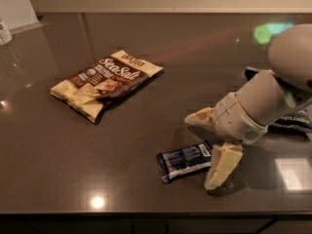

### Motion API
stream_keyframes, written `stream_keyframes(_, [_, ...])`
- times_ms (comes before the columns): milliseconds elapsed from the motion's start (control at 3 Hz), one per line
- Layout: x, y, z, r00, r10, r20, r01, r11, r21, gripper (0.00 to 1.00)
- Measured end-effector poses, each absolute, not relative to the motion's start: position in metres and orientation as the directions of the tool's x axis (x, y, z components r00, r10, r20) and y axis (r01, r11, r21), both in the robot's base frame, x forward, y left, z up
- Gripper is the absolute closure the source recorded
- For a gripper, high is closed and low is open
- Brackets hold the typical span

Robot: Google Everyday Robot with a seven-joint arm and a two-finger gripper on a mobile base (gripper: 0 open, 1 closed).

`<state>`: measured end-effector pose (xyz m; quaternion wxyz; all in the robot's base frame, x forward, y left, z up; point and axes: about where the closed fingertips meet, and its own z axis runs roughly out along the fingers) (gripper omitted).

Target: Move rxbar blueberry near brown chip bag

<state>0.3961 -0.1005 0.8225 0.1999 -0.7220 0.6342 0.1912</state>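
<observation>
Gripper (210, 143) jaws stand released, empty; rxbar blueberry (184, 160) lies just left of the near jaw; advise straddling its narrow width before clenching

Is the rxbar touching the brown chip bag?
Apart. Camera view shows bare counter between rxbar and bag; the open gripper is at the rxbar's right end.

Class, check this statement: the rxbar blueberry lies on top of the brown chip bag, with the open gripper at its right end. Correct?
No. The camera view shows the rxbar blueberry on the dark counter, apart from the brown chip bag; the open gripper is at its right end.
</observation>
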Motion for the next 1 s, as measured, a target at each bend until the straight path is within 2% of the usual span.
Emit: stream_keyframes(1000, [0.3933, -0.0954, 0.8258, 0.124, -0.835, -0.536, -0.991, -0.127, -0.031, 0.85])
